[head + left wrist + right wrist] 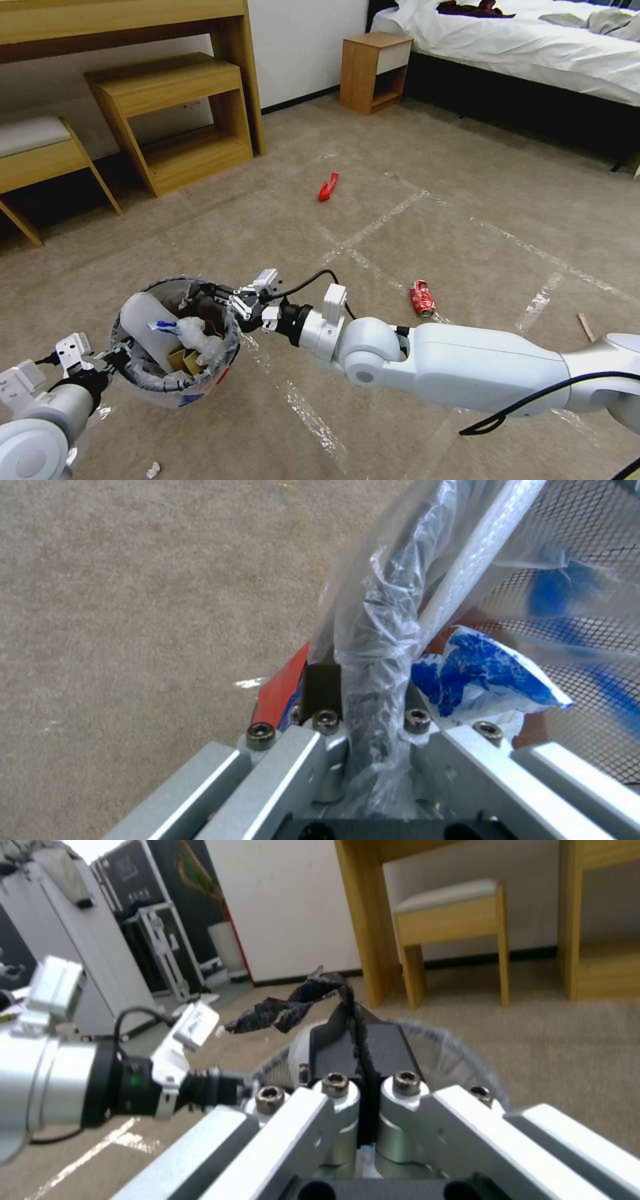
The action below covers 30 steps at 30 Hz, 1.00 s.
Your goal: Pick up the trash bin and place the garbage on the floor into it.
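Your left tool [115, 357] is sitting at the lower left of the head frame, clamped on the near rim of the trash bin [175, 340]; in the left wrist view its fingers [323, 687] are pinching the dark rim and the bunched clear liner [380, 645] between them. You are holding the bin off the floor [467, 220] in the lower left of the frame, and it is already carrying a white slipper sole [143, 327], a white-and-blue wad [193, 333] and a piece of brown cardboard [185, 361]. Your right tool [220, 297] is reaching in from the right, across the lower middle of the frame, and is meeting the bin's far rim. In the right wrist view its fingers [360, 1050] are standing close together with a thin dark strip [287, 1007] pinched between them, its twisted end sticking up above the bin's mesh. On the carpet, a red can [422, 297] is lying right of centre beside a tape strip, a red wrapper [328, 187] is lying above centre, a thin stick [586, 327] is resting at the right edge, and a small white scrap [153, 470] is sitting at the bottom left. Shiny tape lines [373, 227] are crossing the carpet in a grid.
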### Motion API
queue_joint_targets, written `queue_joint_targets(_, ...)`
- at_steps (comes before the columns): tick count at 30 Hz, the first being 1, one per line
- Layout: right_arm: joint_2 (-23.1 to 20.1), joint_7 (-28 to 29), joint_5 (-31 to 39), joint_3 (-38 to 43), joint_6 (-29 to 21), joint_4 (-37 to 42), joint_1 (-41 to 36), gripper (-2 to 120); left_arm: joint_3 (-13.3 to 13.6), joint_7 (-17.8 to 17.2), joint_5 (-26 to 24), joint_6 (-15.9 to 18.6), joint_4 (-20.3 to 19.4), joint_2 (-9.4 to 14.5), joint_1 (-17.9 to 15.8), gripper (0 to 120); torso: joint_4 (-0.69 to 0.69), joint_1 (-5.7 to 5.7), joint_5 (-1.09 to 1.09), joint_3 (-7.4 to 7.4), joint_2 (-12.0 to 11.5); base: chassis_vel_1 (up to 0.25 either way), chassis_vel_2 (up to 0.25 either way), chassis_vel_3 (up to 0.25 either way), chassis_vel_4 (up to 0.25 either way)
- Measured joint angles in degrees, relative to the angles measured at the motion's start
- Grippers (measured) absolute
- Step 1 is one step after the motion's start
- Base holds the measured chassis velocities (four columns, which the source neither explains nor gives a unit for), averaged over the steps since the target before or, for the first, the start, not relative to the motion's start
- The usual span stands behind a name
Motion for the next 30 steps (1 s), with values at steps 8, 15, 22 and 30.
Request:
queue_joint_targets(8, 2.8, 1.1, -0.7, -2.9, -1.2, -2.4, 1.2, 0, 0.0, 0.1, -0.1, 0.0, -0.4, -0.1, -0.1, 1, 0.0, 0.0, 0.0, 0.0, 0.0, 0.0, 0.0, 0.0, 0.0)
queue_joint_targets(15, 4.2, 1.8, -1.1, -3.8, -2.2, -3.5, 1.7, 0, 0.0, 0.1, -0.1, 0.0, -0.7, -0.3, -0.1, 1, 0.0, 0.0, 0.0, 0.0, 0.0, 0.0, 0.0, 0.0, 0.0)
queue_joint_targets(22, 8.0, 3.7, -2.1, -5.4, -4.0, -5.3, 2.4, 0, 0.0, 0.3, -0.1, -0.2, -0.9, -0.5, 0.1, 1, 0.02, 0.0, -0.01, 0.0, 0.0, 0.0, 0.0, 0.0, 0.0)
queue_joint_targets(30, 9.9, 3.8, -3.0, -6.5, -4.2, -7.6, 3.4, 0, 0.1, 0.4, -0.1, -0.2, -1.4, -0.9, 0.3, 1, 0.01, 0.0, 0.0, 0.0, 0.0, 0.0, 0.0, 0.0, 0.0)
